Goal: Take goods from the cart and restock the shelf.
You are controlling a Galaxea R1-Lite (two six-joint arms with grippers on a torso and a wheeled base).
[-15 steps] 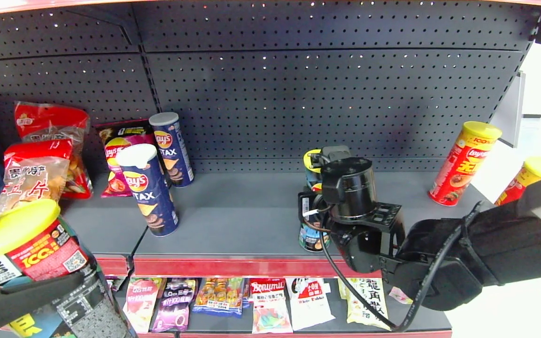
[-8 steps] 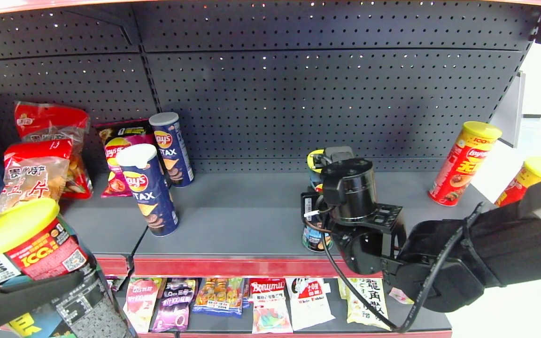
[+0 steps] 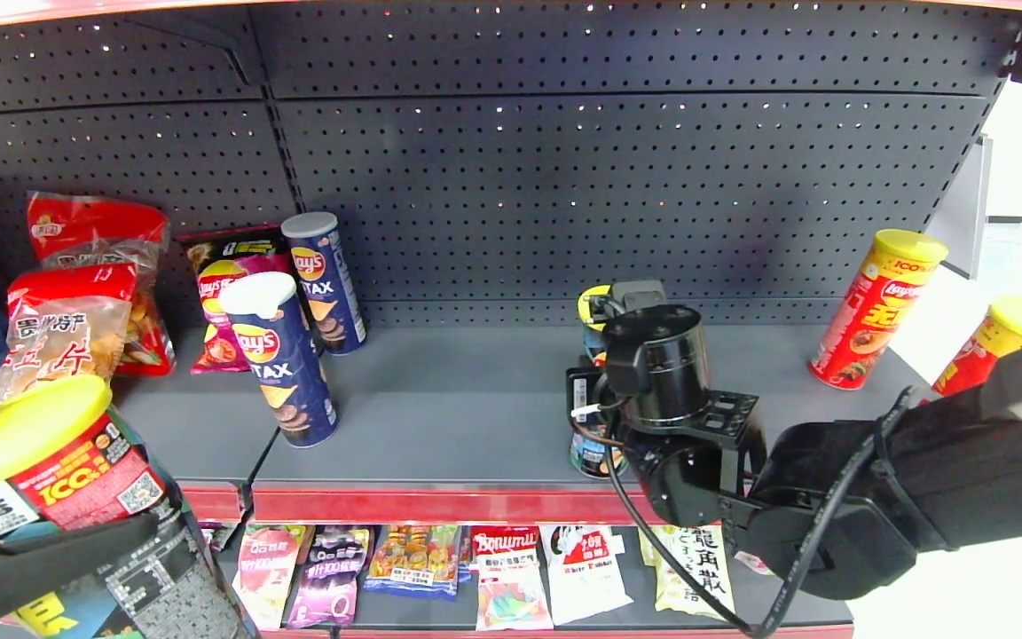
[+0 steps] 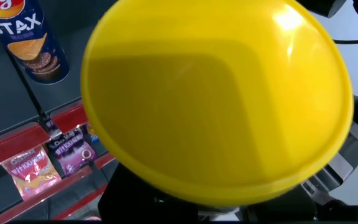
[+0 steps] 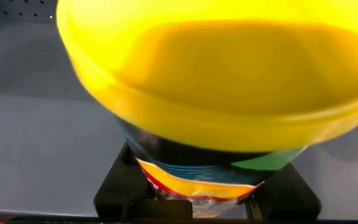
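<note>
My right gripper (image 3: 593, 390) is over the middle of the grey shelf (image 3: 458, 417), shut on a dark chip can with a yellow lid (image 3: 591, 306). The can stands about upright near the shelf's front, mostly hidden behind my wrist. In the right wrist view its yellow lid (image 5: 229, 74) is close up, with the gripper (image 5: 204, 196) clamped round the body below. At the lower left my left gripper (image 3: 50, 550) is shut on a second yellow-lidded can (image 3: 41, 461), held in front of the shelf. That can's lid (image 4: 216, 99) looms large in the left wrist view.
Two blue chip cans (image 3: 280, 359) (image 3: 326, 280) and several snack bags (image 3: 76, 302) stand on the shelf's left. Two red cans with yellow lids (image 3: 879, 306) (image 3: 999, 342) are at the right end. Snack packets (image 3: 502, 577) hang below the red shelf edge (image 3: 440, 504). Pegboard closes the back.
My right wrist has sunk slightly and eased left, with the can still gripped and staying almost in place. The left arm and its can have not moved.
</note>
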